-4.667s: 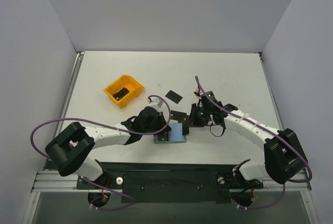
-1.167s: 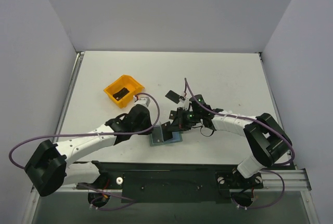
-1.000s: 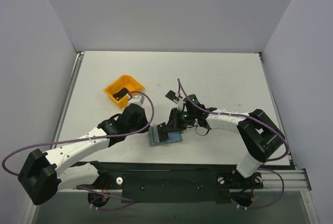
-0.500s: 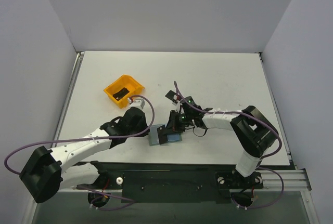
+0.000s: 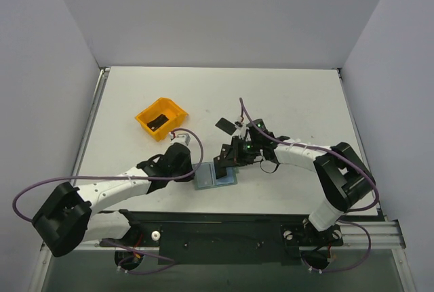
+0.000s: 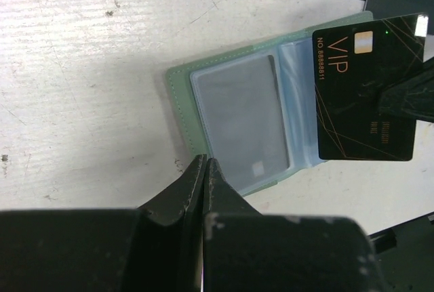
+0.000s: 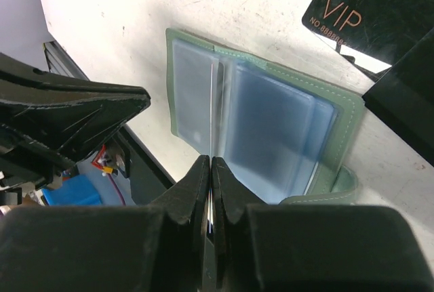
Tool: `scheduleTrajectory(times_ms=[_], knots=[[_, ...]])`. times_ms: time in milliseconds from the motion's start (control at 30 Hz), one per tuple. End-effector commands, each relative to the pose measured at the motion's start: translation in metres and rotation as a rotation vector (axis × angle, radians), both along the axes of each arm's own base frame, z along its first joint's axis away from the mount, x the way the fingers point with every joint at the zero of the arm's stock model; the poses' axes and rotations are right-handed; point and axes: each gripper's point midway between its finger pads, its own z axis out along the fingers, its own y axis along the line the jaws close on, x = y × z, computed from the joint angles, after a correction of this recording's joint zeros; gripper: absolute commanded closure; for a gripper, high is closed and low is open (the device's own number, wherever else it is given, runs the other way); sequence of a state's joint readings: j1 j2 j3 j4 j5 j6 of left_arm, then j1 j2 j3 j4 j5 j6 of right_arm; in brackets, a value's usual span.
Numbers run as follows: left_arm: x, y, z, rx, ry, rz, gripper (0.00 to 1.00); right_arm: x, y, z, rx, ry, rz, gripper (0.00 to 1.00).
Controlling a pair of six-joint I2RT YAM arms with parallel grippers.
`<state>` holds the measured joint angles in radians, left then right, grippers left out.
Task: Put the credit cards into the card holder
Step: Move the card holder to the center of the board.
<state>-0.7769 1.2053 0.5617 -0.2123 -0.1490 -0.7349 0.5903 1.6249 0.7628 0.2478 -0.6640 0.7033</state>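
Observation:
The sage-green card holder (image 5: 205, 179) lies open on the table, its light-blue sleeves (image 6: 241, 119) facing up. My right gripper (image 7: 211, 162) is shut on a black credit card (image 6: 363, 95) printed VIP. It holds the card above the holder's right half, edge-on in the right wrist view. My left gripper (image 6: 205, 163) is shut with nothing visible between its jaws, and its tips sit at the holder's left edge. Another VIP card (image 7: 366, 7) lies on the table just beyond the holder. One more black card (image 5: 226, 126) lies farther back.
An orange bin (image 5: 178, 106) stands at the back left with a black card (image 5: 157, 122) inside. The two arms meet over the holder near the table's front edge. A black base rail (image 5: 224, 238) runs along the near side.
My right gripper has moved a little to the left with the card. My left gripper has shifted slightly toward the holder's left edge. The holder now lies flatter.

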Motion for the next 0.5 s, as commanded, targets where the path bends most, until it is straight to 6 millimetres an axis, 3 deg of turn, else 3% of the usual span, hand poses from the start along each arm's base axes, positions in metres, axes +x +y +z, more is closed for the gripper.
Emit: scheduleTrajectory(times_ms=[0,467], knots=[[0.008,-0.007,0.001,-0.035,-0.021,0.015,1.00,-0.005,0.004,0.001,0.031,-0.012,0.044,1.00],[0.006,-0.005,-0.013,-0.014,0.004,0.018,1.00,-0.008,0.008,-0.018,0.042,0.041,0.045,1.00]])
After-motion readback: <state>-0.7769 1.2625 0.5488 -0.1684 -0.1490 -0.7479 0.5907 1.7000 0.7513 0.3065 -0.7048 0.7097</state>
